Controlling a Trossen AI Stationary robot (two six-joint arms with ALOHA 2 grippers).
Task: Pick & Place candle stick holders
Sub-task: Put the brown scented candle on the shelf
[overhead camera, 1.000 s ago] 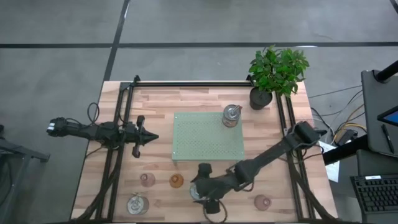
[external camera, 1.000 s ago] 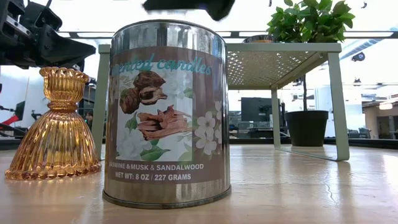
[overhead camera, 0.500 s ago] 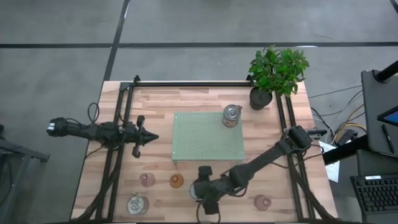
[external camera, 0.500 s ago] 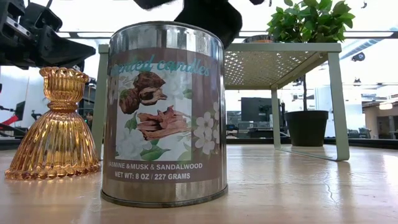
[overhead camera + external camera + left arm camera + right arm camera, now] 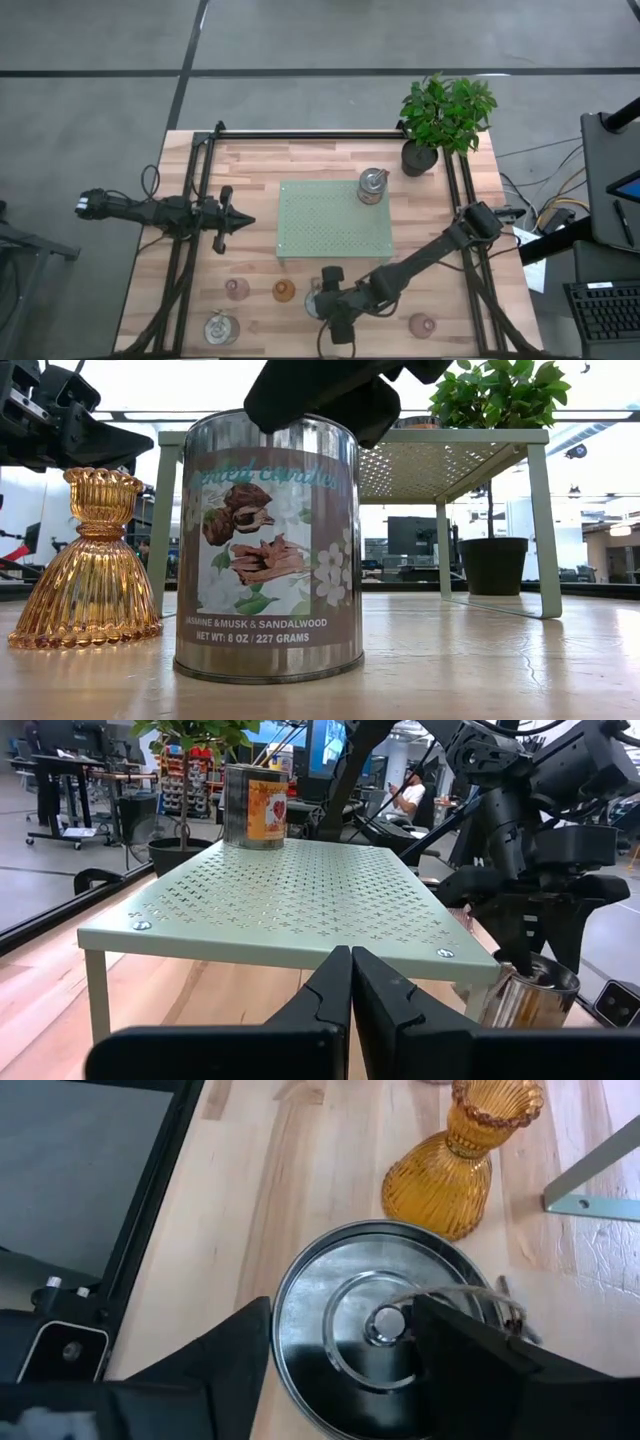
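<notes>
My right fingers point(image 5: 322, 297) are straddling the silvery candle tin point(image 5: 316, 303), not yet clamped; my left fingers point(image 5: 243, 221) are pinched shut beside the green tray point(image 5: 334, 222). Holders showing on the bench point(image 5: 260, 170): three tins, one amber, two pink.

A: Surface?
B: One wooden tabletop point(image 5: 260, 180), pale planks.
A: Middle?
B: One green tray point(image 5: 330, 225) on legs.
A: Far right corner?
B: One potted plant point(image 5: 445, 115).
A: Near edge?
B: Left to right: a silvery holder point(image 5: 220, 327) at the corner, a pink holder point(image 5: 237, 289), an amber holder point(image 5: 285, 291), a candle tin point(image 5: 268, 550) just beside it, and another pink holder point(image 5: 421, 324).
</notes>
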